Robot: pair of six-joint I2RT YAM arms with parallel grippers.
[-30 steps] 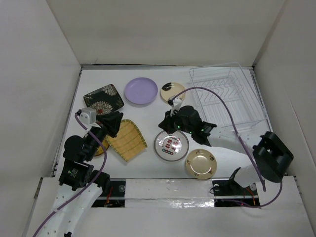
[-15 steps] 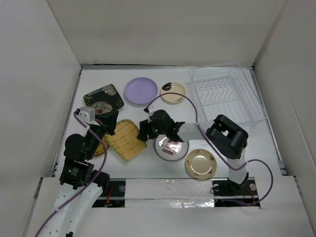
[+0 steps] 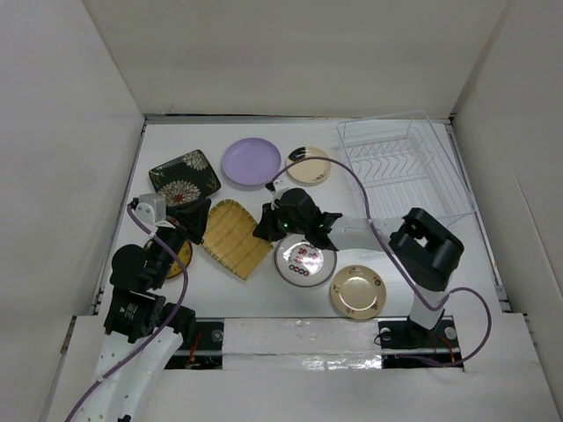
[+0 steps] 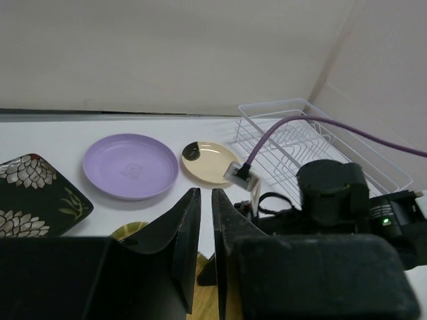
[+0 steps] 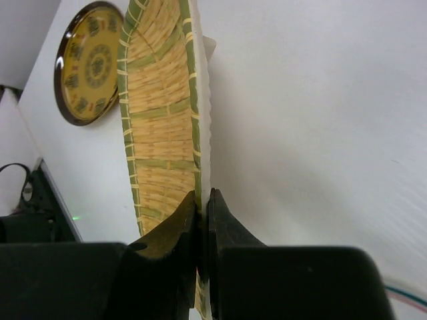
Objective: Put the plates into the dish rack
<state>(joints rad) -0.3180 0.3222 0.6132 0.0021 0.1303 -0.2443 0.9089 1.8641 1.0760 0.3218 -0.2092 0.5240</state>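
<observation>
1. The yellow ribbed plate (image 3: 233, 239) is being held left of the table's middle, nearer the near edge than the far one.
2. The right claw (image 3: 264, 224) is being kept clamped on that plate's right rim. In the right wrist view both fingers are pressed against the woven edge (image 5: 160, 133), one on each face.
3. The left claw (image 3: 195, 218) is being held high above the table. In the left wrist view its fingers (image 4: 187, 227) are drawn almost together, with a thin slit between them. The plate's left corner is not being pinched.
4. A dark-rimmed yellow round plate (image 3: 180, 257) is being partly hidden by the left arm, near the left edge.
5. The white wire rack (image 3: 400, 163) is being seen in the far right corner of the table (image 3: 264, 294), well apart from the yellow plate.
6. Three plates are being shown along the far edge: a black floral square plate (image 3: 184, 176) towards the left, a lilac round plate (image 3: 251, 162) beside it, and a cream round plate (image 3: 310, 164) just left of the rack.
7. A red-patterned round plate (image 3: 303, 262) is being partly covered by the right arm near the middle, and a tan round plate (image 3: 357, 291) is lying by the near edge.
</observation>
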